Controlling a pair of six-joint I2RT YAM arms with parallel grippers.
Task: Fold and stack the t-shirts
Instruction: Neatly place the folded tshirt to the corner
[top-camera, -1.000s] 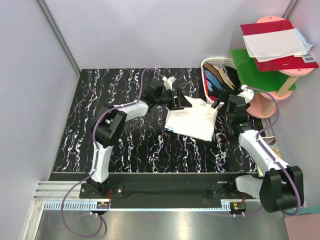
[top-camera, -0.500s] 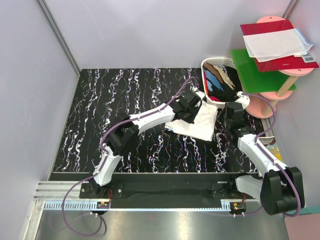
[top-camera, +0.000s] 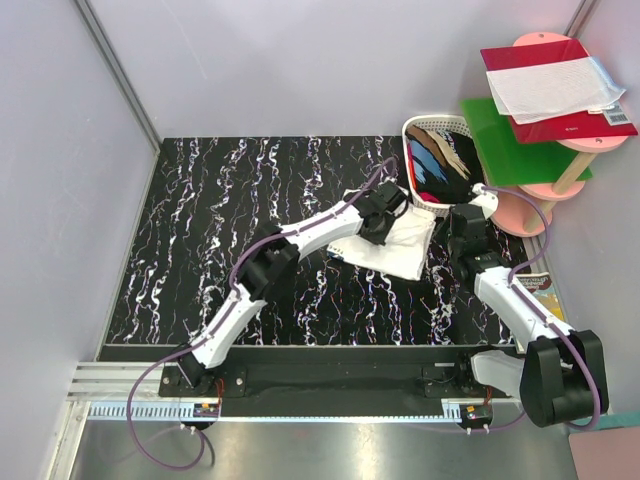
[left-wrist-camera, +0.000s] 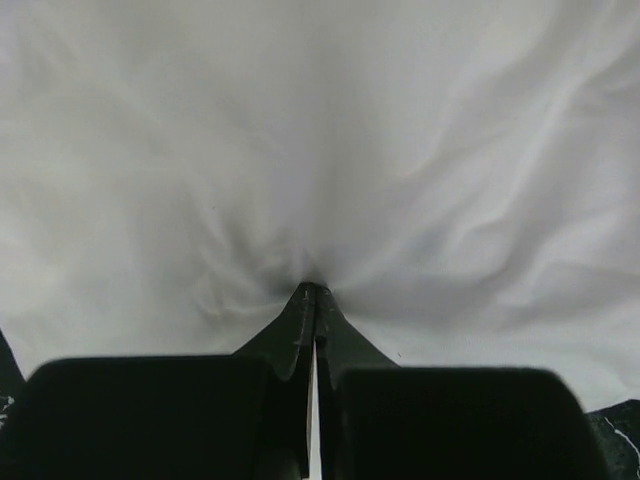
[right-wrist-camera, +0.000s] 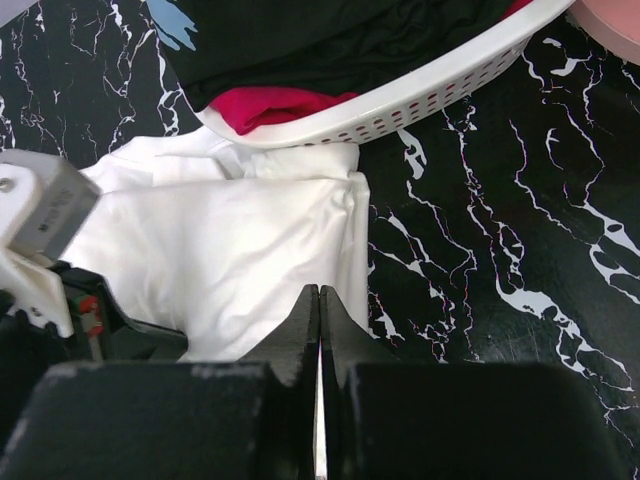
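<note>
Directly in front of the white perforated plastic basket (right-wrist-camera: 440, 95), a white cloth t-shirt (top-camera: 400, 255) is spread in layers on the black, white-veined marble table (right-wrist-camera: 520, 280), with its far edge lying against the basket's wall. The shirt is pinched by the left gripper (left-wrist-camera: 314, 295): its fingers are pressed together and the cloth is drawn into a pucker at their tips. The right gripper (right-wrist-camera: 319, 298) is held near the shirt's right edge, fingers pressed together with nothing seen between them. Inside the basket, a black garment (right-wrist-camera: 330, 40) and a red garment (right-wrist-camera: 285, 105) are heaped.
</note>
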